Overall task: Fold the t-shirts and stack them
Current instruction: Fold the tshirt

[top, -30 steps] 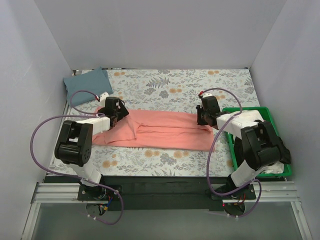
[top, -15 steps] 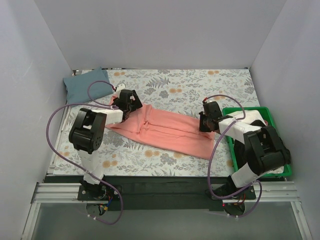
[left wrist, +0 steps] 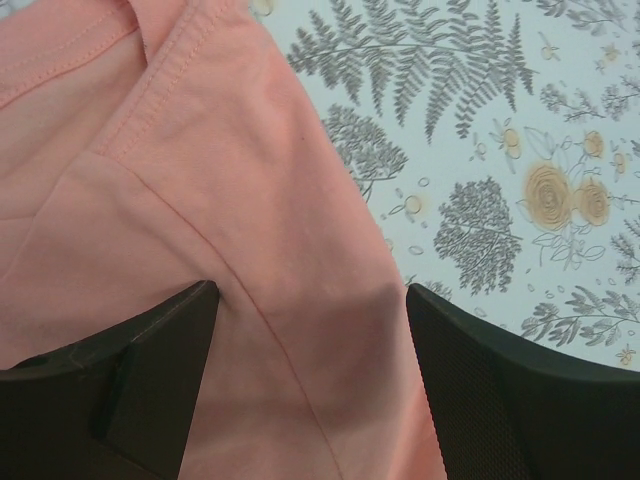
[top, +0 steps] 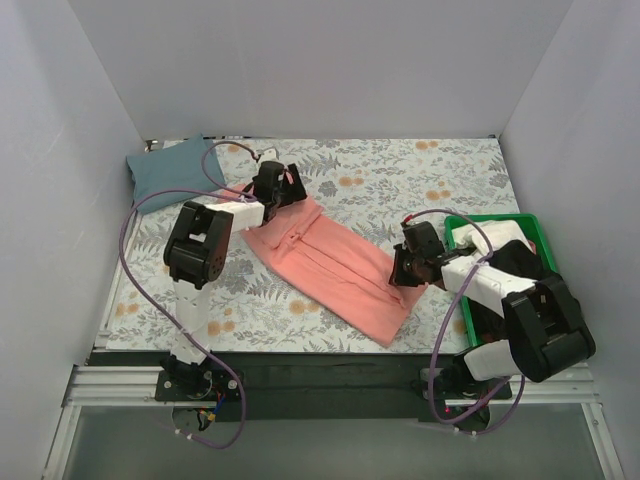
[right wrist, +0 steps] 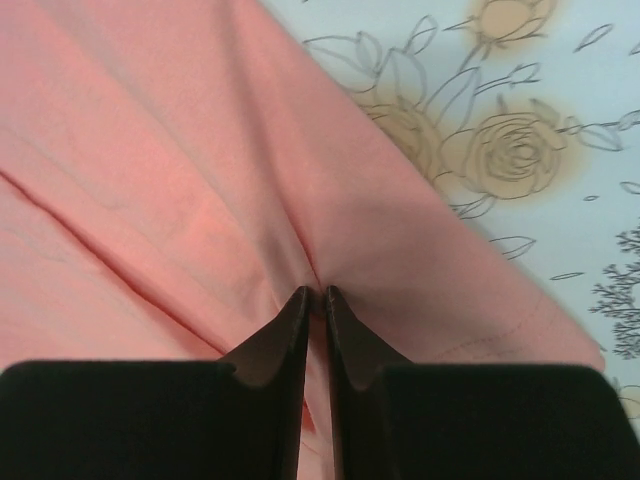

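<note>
The coral-pink t-shirt (top: 335, 272) lies in a long folded strip, slanting from back left to front right across the floral cloth. My left gripper (top: 291, 199) is open over its back-left end; in the left wrist view the fingers (left wrist: 150, 370) stand wide apart with the pink shirt (left wrist: 200, 180) between them. My right gripper (top: 398, 272) is shut on the shirt's right edge; the right wrist view shows its tips (right wrist: 320, 292) pinching a ridge of pink fabric (right wrist: 150, 150). The slate blue-grey t-shirt (top: 175, 170) lies folded at the back left corner.
The grey floral-print cloth (top: 400, 170) covers the table. A green bin (top: 528, 220) stands at the right edge beside my right arm, with white and dark things inside. Grey walls close in the left, back and right sides.
The pink shirt has swung from lying straight across to lying slantwise. My left gripper moved back and right with its end. My right gripper moved toward the front with its end.
</note>
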